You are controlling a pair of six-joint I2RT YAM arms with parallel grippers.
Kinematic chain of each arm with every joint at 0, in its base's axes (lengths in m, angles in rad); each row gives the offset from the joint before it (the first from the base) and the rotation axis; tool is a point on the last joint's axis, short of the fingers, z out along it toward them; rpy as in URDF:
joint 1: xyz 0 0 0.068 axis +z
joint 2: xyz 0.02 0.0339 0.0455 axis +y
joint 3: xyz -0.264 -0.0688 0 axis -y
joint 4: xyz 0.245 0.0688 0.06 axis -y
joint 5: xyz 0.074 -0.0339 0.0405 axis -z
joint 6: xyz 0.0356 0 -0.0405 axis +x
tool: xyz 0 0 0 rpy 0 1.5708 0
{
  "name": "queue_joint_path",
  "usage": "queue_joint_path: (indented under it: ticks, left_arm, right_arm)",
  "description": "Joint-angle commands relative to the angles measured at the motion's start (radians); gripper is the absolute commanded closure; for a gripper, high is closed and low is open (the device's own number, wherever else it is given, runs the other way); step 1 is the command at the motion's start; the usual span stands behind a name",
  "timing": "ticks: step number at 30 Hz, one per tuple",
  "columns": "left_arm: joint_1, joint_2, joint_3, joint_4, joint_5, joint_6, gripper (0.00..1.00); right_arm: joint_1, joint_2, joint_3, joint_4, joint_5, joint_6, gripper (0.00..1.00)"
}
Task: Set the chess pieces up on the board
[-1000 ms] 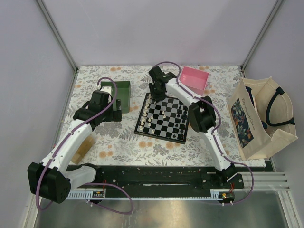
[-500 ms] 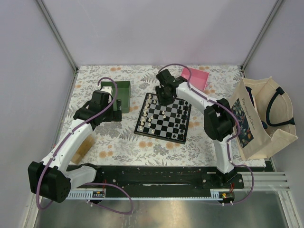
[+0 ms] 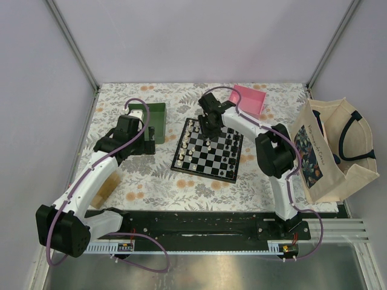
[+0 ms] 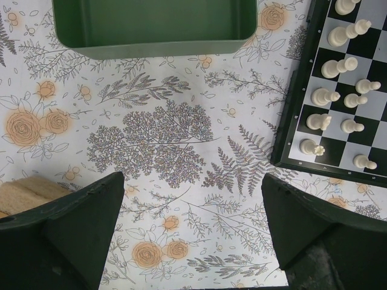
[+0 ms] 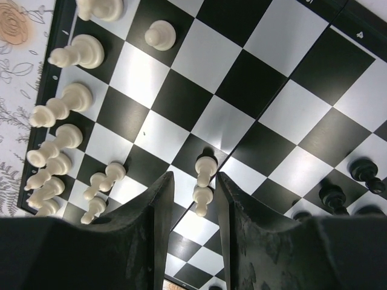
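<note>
The right claw [image 5: 195,181] hangs low over the board [image 5: 284,42], its jaws narrowed round a white pawn [image 5: 202,196] near the middle, probably to seat it squarely (whether it actually pinches the pawn, I cannot tell). The left claw [image 4: 190,181] waits wide apart and empty above the table [image 4: 157,133], near the green tray [image 4: 151,45], out of the way.
</note>
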Motion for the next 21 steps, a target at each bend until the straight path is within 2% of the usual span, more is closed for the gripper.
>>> queue_joint_path:
  ticks: [1,9,15,18,21]
  left_arm:
    - [0.005,0.000,0.016,0.028,0.016,0.010,0.01]
    - [0.005,0.004,0.015,0.028,0.025,0.013,0.01]
    - [0.005,0.005,0.015,0.028,0.021,0.015,0.01]
    - [0.007,0.005,0.015,0.028,0.021,0.013,0.01]
    - [0.005,0.005,0.015,0.026,0.019,0.013,0.01]
  right_arm:
    - [0.010,0.023,0.022,0.014,0.000,0.007,0.58]
    - [0.011,0.034,0.019,0.016,0.014,0.009,0.61]
    - [0.010,0.025,0.010,0.016,0.014,0.004,0.69]
    - [0.011,0.021,0.008,0.014,0.014,0.006,0.69]
    - [0.011,0.023,0.007,0.013,0.015,0.007,0.65]
